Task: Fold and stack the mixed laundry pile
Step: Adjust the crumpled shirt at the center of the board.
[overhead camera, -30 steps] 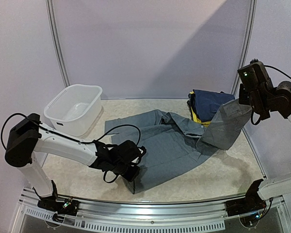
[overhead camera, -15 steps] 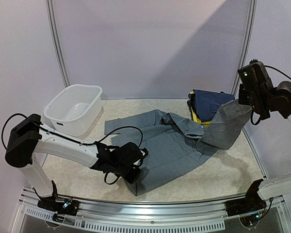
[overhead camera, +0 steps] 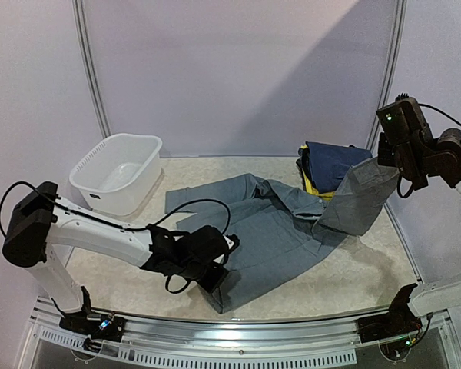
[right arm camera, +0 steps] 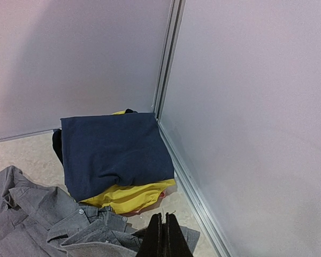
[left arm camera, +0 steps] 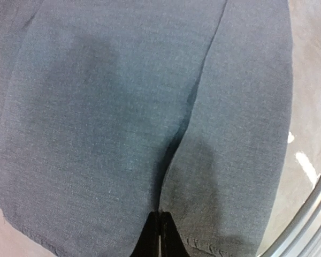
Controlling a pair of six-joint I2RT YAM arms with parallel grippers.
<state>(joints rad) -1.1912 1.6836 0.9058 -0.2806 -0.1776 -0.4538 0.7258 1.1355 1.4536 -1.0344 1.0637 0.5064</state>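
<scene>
The grey shirt is laid across the middle of the tabletop (overhead camera: 353, 280). Its long axis runs diagonally from the near left to the far right.

The left tool (left arm camera: 160, 231) is fully closed at the near hem, with a crease of grey cloth pinched at its tips. The right tool (right arm camera: 161, 231) is also closed. The far end of the shirt is held by it above the tabletop, and the cloth hangs from it in a slack panel.

The shirt is thus held at both ends of the long axis, so any fold is judged to be made along that line.

The navy garment (right arm camera: 115, 152) is stacked on yellow cloth (right arm camera: 128, 195) in the far right corner, just behind the raised end. The right arm is the nearer to that stack.
</scene>
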